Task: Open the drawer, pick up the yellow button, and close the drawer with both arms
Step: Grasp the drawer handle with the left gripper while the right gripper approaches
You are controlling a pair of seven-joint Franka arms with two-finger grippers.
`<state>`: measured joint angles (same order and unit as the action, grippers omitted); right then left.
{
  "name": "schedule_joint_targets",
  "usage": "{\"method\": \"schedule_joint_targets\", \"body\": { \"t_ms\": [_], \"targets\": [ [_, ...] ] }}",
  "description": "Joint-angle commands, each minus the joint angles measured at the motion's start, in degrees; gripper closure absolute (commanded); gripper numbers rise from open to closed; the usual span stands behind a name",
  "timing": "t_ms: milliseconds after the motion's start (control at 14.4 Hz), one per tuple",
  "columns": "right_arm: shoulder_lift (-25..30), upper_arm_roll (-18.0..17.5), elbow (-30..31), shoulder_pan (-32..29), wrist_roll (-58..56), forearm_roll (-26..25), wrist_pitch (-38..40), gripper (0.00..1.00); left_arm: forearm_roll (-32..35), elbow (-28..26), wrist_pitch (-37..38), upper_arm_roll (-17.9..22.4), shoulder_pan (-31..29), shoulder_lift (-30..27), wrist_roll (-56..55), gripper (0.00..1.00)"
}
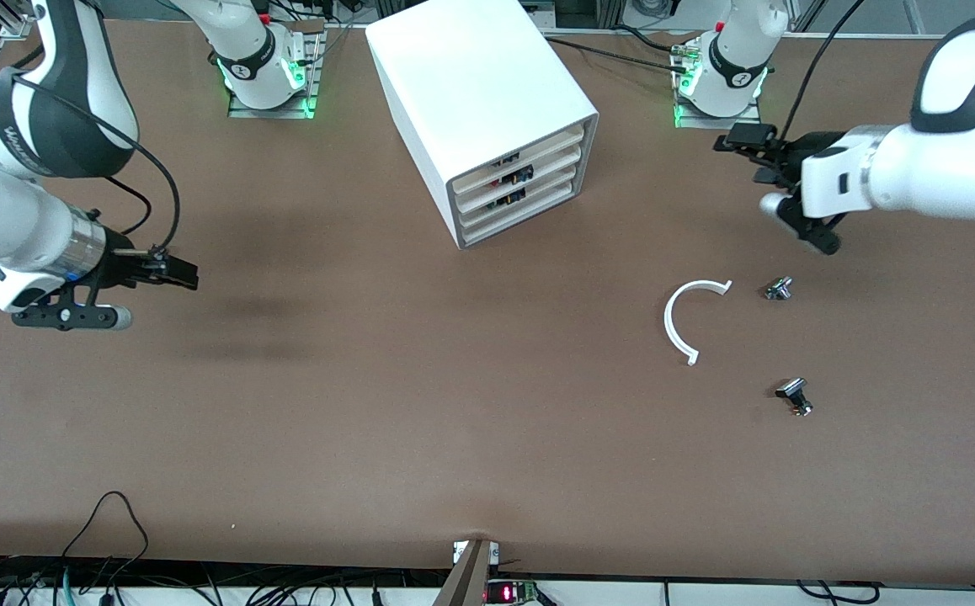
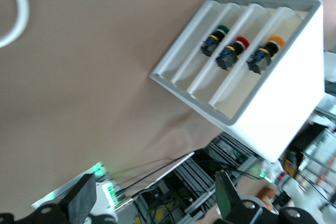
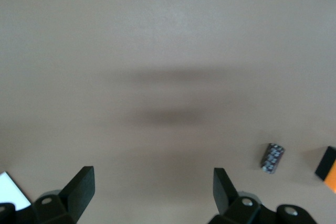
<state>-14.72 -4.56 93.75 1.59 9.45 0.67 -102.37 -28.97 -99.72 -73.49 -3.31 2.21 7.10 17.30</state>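
Near the cabinet (image 1: 487, 109), a white arc (image 1: 679, 324) lies; both end effectors hover spread.

- A dark band on the right arm (image 1: 29, 126), at about ten o'clock in the front view, carries pale lettering that is too blurred to make out.
- A round mark sits on the black ring of each arm base (image 1: 264, 63), on its lower side in the front view; it cannot be read.
- No other text, numbers or signs are legible.
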Motion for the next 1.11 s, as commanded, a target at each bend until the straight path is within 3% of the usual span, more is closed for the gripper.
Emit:
{"method": "schedule_joint_targets", "body": {
  "t_ms": [0, 347, 554, 762, 1040],
  "targets": [
    [-2.41, -0.01, -1.47, 1.39, 4.60, 2.57, -1.59, 0.00, -6.85, -5.64, -4.02, -2.23, -0.01, -0.41, 3.17, 0.00],
    [-5.58, -0.01, -1.47, 5.34, 13.55, 2.93, -4.33, 0.00, -21.90, -17.51, -14.82, -2.31, -0.11, -0.15, 19.78, 0.03],
    [-7.16, -0.01, -1.73, 7.54, 19.45, 3.02, -4.51, 0.00, -29.54, -22.00, -15.72, -3.45, 0.69, 1.33, 20.23, 0.18],
    [-9.01, -0.01, -3.48, 9.12, 25.07, 4.34, -4.42, 0.00, -32.63, -22.10, -15.81, -6.18, 0.78, 4.23, 20.93, 0.34],
    [-11.11, -0.01, -5.15, 11.50, 31.66, 4.43, -4.33, 0.00, -37.29, -23.23, -17.03, -8.82, 0.86, 10.74, 32.78, 0.39]
  ]
}}
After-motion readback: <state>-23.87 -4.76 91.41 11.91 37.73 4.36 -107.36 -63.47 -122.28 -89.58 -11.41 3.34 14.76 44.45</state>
